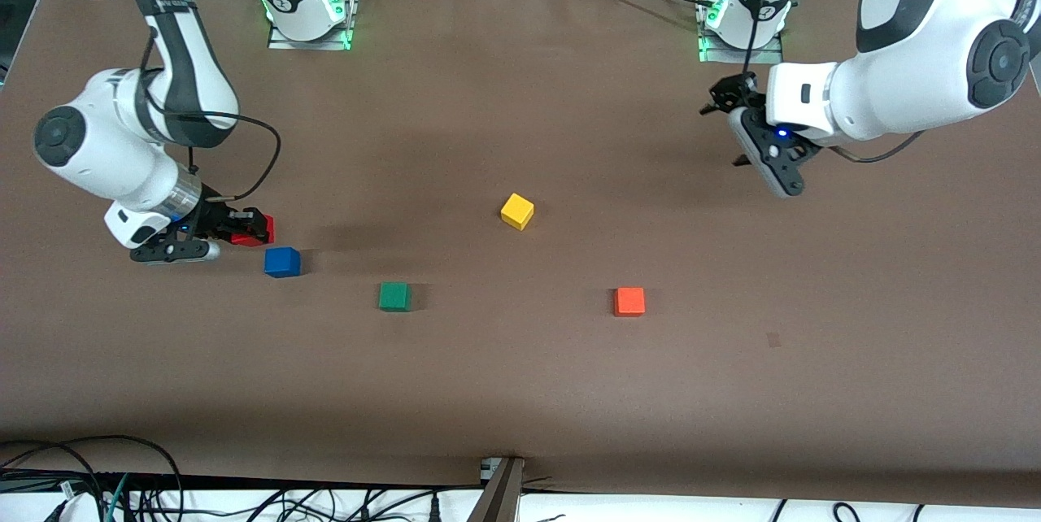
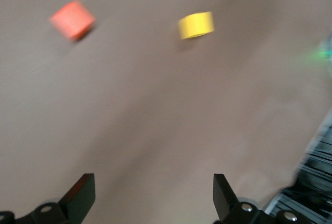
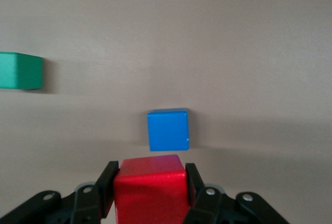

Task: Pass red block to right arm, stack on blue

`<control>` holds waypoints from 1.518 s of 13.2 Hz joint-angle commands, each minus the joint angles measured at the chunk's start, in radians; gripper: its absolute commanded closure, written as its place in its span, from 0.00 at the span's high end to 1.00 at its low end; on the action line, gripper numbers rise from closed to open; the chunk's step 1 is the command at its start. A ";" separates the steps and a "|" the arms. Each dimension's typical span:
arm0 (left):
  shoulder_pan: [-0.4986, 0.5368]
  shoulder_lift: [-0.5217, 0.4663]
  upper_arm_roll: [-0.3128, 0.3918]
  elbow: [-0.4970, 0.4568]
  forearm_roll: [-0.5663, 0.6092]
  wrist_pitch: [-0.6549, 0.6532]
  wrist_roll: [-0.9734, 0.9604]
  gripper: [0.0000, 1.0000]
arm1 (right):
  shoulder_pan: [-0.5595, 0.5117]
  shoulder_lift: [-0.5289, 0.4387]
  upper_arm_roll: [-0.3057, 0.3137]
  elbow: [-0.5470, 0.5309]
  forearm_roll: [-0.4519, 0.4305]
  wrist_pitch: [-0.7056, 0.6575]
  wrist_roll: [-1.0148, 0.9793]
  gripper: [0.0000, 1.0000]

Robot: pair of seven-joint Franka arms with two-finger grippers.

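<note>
My right gripper is shut on the red block, which fills the space between its fingers in the right wrist view. It holds the block well above the table, in the front view just beside the blue block, which lies on the table a little nearer the front camera; the blue block also shows in the right wrist view. My left gripper is open and empty, raised over the table at the left arm's end; its fingertips stand wide apart.
A green cube lies beside the blue block toward the table's middle and shows in the right wrist view. A yellow cube lies mid-table and an orange cube nearer the front camera; both show in the left wrist view, yellow and orange.
</note>
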 commanded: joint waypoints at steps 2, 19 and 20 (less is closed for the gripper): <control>-0.010 -0.040 0.047 -0.041 0.180 0.046 -0.089 1.00 | 0.027 0.034 -0.002 -0.037 -0.041 0.125 0.022 0.00; 0.043 -0.155 0.106 -0.037 0.309 0.074 -0.571 1.00 | 0.039 0.148 -0.022 0.009 -0.101 0.253 0.059 0.00; 0.044 -0.160 0.098 -0.037 0.311 0.061 -0.571 1.00 | 0.041 0.150 -0.022 0.012 -0.102 0.250 0.064 0.00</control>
